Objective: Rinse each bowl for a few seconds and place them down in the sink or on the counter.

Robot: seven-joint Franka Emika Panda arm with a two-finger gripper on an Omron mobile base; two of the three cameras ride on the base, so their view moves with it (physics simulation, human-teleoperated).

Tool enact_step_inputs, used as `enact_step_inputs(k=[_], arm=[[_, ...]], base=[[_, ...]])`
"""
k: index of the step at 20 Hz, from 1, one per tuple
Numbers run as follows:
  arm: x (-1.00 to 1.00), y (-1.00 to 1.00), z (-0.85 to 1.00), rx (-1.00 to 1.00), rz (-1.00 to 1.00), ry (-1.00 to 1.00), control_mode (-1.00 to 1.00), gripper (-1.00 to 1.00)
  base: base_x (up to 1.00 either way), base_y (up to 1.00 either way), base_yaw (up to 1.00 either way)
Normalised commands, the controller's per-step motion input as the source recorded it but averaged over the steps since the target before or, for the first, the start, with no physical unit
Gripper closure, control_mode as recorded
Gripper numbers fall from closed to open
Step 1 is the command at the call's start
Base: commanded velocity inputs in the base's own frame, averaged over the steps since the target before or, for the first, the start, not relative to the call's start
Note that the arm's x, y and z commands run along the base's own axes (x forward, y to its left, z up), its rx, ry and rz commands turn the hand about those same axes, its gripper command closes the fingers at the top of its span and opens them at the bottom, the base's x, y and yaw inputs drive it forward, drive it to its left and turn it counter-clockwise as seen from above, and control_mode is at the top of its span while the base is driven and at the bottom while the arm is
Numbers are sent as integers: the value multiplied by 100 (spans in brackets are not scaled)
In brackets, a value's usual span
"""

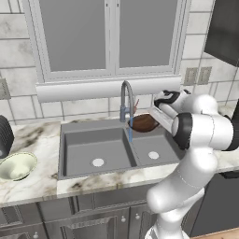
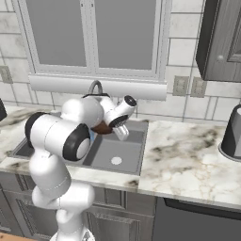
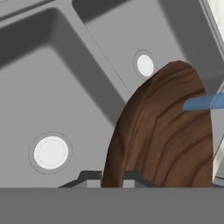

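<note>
1. The end effector (image 3: 112,177) is clamped on the rim of the dark reddish-brown bowl (image 3: 164,135); in the hand view its two dark fingertips (image 3: 89,177) sit on either side of the bowl's edge
2. The brown bowl is held up above the sink (image 1: 84,154), tilted on edge, with its wood-grained surface facing the hand camera. In the left base view it hangs just to the right of the faucet (image 1: 127,100), over the rear of the right basin
3. A blue stream of water (image 1: 130,133) runs down from the faucet spout in the left base view; in the hand view a blue streak (image 3: 203,103) crosses the upper right part of the bowl
4. Below the bowl, the grey double-basin sink shows a round drain (image 3: 51,152) in one basin and a second drain (image 3: 145,65) in the other, with the divider running between them
5. The pale cream-green bowl (image 1: 17,165) rests on the marble surface (image 1: 42,140) well to the left of the sink, open side up and slightly tilted
6. A black ribbed object (image 1: 4,135) stands just behind that bowl at the left edge
7. On the right stretch of the surface, well apart from the sink, stands a dark grey rounded vessel (image 2: 233,134)
</note>
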Motion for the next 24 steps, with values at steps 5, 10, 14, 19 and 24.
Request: enact_step_inputs(k=[5,10,14,19,24], arm=[[0,-18,15,-2,-1,0,-100,100],[0,-28,20,-6,-9,0,-100,100],[-1,-42,9,-3,-14,0,-100,100],[-3,-51,0,0,-17,2,-100,100],[-9,-35,0,0,-22,-1,-100,100]], base=[[0,0,0],[0,0,0],[0,0,0],[0,0,0],[0,0,0]])
